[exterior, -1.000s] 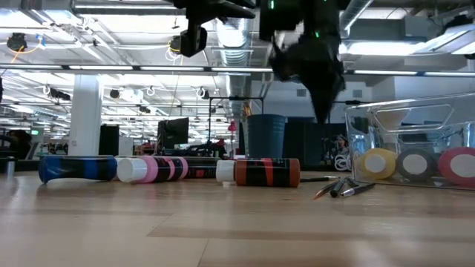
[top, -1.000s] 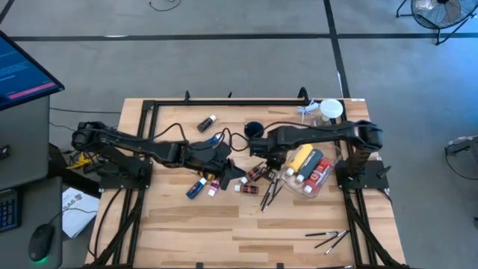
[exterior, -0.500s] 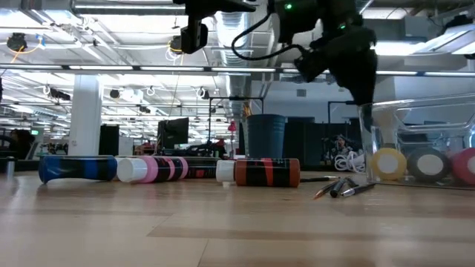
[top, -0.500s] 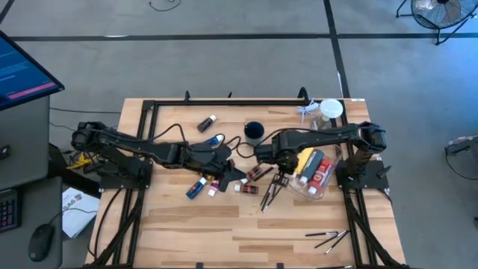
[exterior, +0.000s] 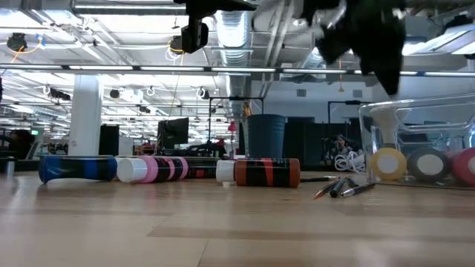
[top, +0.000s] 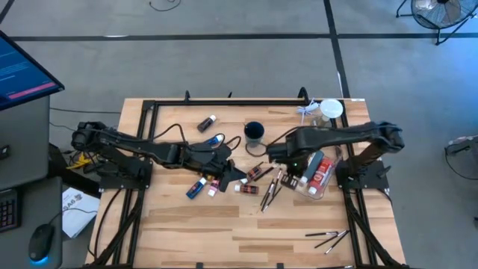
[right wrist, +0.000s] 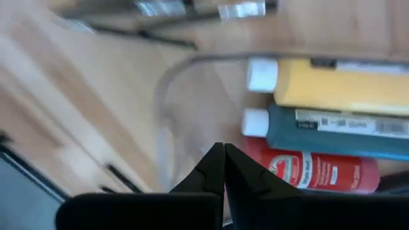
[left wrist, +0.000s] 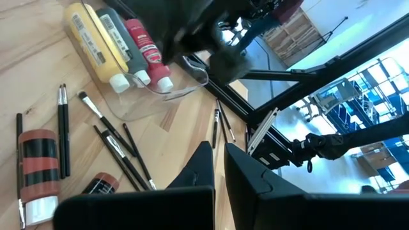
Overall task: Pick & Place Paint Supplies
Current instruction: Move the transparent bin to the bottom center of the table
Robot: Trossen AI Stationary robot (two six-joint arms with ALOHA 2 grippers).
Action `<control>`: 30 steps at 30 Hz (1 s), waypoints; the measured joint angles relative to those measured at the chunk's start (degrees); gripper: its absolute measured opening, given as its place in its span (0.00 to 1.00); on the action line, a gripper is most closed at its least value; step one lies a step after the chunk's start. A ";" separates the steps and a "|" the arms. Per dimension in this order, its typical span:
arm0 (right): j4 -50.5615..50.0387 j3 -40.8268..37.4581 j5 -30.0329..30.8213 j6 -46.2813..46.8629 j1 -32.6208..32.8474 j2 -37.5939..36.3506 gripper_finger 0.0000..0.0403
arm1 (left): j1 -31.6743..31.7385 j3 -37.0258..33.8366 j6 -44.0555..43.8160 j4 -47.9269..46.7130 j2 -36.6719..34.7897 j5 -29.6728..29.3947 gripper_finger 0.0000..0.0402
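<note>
The right gripper (top: 287,159), jaws pressed together and empty, hung over the clear tray (top: 317,190) near the worktop's right edge. Mid-worktop, the thin brushes (top: 270,190) looked light and roll-prone, best pinched mid-handle. The left gripper (top: 226,166) hovered beside them, jaws together.

Blue tube (exterior: 76,168), pink tube (exterior: 152,168), red tube (exterior: 260,172), brushes (exterior: 343,188) lie on table (exterior: 223,230).
</note>
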 joint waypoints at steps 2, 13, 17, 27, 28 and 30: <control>1.86 2.01 2.56 1.41 -0.38 -2.58 0.00 | 0.00 0.00 0.00 -0.04 0.00 -0.02 0.00; 14.29 -0.62 10.86 0.18 -6.98 -2.01 0.00 | 1.53 0.00 0.26 0.39 0.00 -0.04 0.00; 15.01 -2.15 9.68 -2.15 -7.15 2.71 0.00 | 1.08 0.00 0.10 0.48 0.00 -0.07 0.00; 12.28 -2.34 5.95 -6.01 -2.73 10.79 0.00 | 0.44 0.00 0.02 1.15 0.00 -0.04 0.00; 11.19 -2.34 5.70 -6.56 -2.16 11.21 0.00 | 0.44 0.00 0.02 1.25 0.00 -0.02 0.00; 9.22 -2.41 5.24 -7.33 -1.23 12.07 0.00 | 0.44 0.00 0.02 1.27 0.00 -0.02 0.00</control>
